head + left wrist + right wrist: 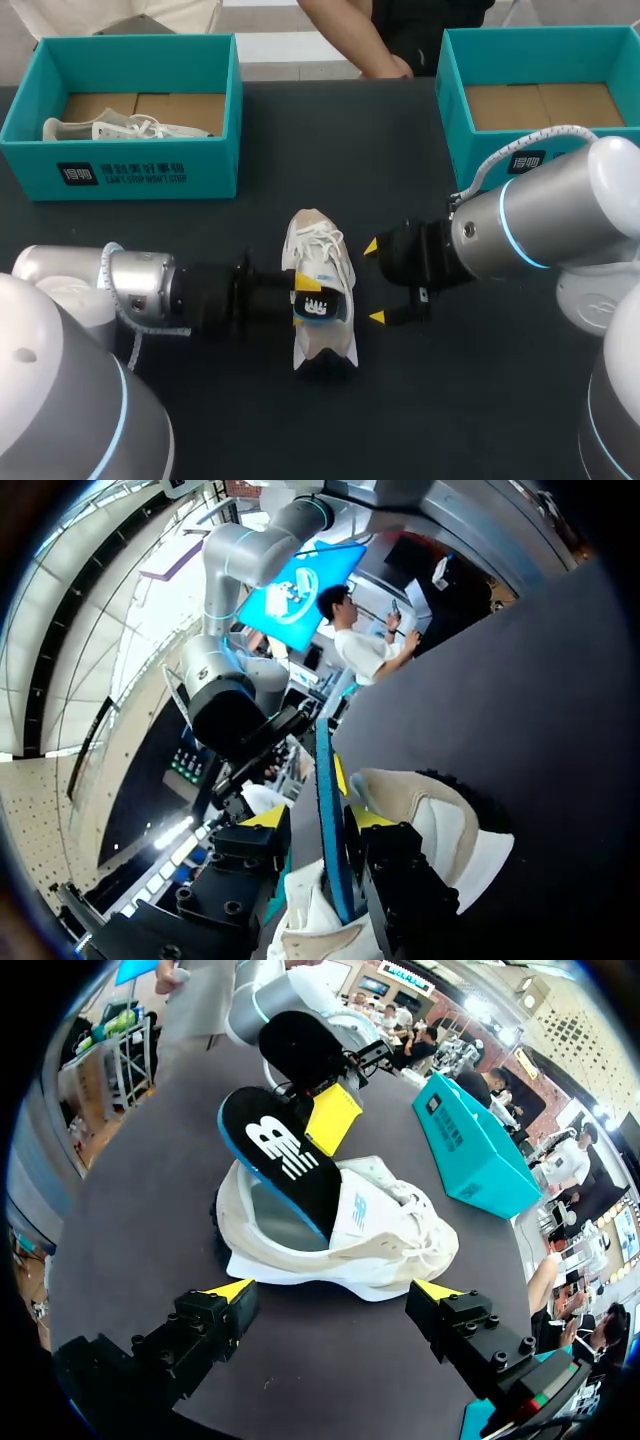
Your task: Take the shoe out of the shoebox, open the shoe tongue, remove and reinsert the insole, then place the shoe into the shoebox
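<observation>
A cream sneaker [316, 248] lies mid-table with its toe toward the far edge. Its black insole [318, 306], blue-edged, stands up out of the heel opening. My left gripper [303, 300] comes in from the left with the insole [331, 810] edge-on between its fingers. One yellow pad [366, 818] lies against the insole; a gap shows on the other side, so the jaws stand slightly open. My right gripper [374, 281] is wide open just right of the shoe, holding nothing. From the right wrist, the shoe [385, 1245] and insole [285, 1160] lie just ahead of that gripper [335, 1290].
A teal shoebox [120, 170] at the back left holds a second pale shoe [110, 128]. Another teal shoebox [452, 90] at the back right shows only its cardboard floor. Bare black tabletop [420, 410] surrounds the shoe.
</observation>
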`<move>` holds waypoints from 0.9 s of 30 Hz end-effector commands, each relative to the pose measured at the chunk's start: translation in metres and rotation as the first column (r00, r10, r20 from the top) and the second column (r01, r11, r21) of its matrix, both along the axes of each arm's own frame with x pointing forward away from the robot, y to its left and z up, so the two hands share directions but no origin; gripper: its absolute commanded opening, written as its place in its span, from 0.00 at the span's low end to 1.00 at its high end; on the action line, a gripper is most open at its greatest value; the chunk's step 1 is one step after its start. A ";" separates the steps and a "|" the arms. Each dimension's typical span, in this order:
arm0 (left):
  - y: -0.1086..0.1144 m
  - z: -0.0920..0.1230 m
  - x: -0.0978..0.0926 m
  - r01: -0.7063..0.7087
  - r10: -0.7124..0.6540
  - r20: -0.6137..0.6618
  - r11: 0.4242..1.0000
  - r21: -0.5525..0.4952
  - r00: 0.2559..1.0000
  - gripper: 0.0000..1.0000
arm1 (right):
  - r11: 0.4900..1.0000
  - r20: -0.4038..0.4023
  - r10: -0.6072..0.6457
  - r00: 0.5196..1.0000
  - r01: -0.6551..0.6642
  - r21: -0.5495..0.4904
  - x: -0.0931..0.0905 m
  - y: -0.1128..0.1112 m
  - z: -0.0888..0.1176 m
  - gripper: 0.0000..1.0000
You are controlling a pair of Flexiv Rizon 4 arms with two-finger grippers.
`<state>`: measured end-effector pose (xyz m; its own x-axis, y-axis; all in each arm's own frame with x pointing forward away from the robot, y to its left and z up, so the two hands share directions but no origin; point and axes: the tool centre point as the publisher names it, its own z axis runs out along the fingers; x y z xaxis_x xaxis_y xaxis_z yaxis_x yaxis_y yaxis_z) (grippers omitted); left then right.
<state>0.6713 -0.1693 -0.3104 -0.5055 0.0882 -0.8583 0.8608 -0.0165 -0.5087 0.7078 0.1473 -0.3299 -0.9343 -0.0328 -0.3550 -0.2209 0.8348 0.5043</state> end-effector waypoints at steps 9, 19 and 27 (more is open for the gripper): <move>-0.008 -0.017 -0.007 -0.005 0.006 -0.011 1.000 0.030 1.000 0.00 | 1.000 0.000 0.001 1.000 -0.001 0.000 -0.001 0.000 0.000 1.00; -0.009 -0.034 0.013 -0.044 0.040 0.055 0.996 0.081 0.998 0.00 | 1.000 0.000 0.001 1.000 -0.001 0.000 -0.001 0.000 0.000 1.00; 0.001 -0.028 0.011 -0.072 0.067 0.060 0.994 0.077 0.996 0.00 | 1.000 0.000 0.001 1.000 -0.001 0.000 -0.001 0.000 0.000 1.00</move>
<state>0.6881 -0.1726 -0.3409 -0.4655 0.1267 -0.8759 0.8850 0.0762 -0.4593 0.7078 0.1473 -0.3298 -0.9343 -0.0328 -0.3550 -0.2209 0.8348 0.5043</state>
